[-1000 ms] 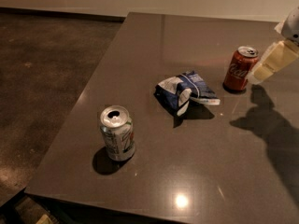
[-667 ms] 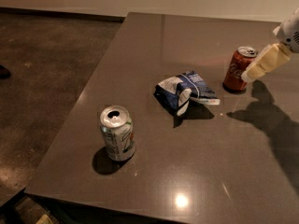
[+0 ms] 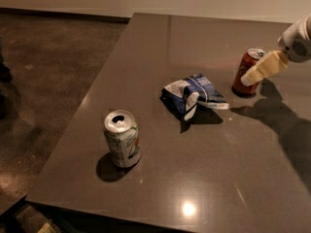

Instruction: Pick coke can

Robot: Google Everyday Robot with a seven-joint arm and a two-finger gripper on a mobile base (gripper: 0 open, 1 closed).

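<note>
Fingers (image 3: 263, 68) shifted left | now across coke can (image 3: 241, 66) right side

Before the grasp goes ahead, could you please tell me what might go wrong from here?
1. The gripper is by the upper part of the upright red aluminium coke can; a sideways nudge could topple it.
2. The crumpled blue-and-white snack bag lies near the can; a pushed can might slide into it.
</note>
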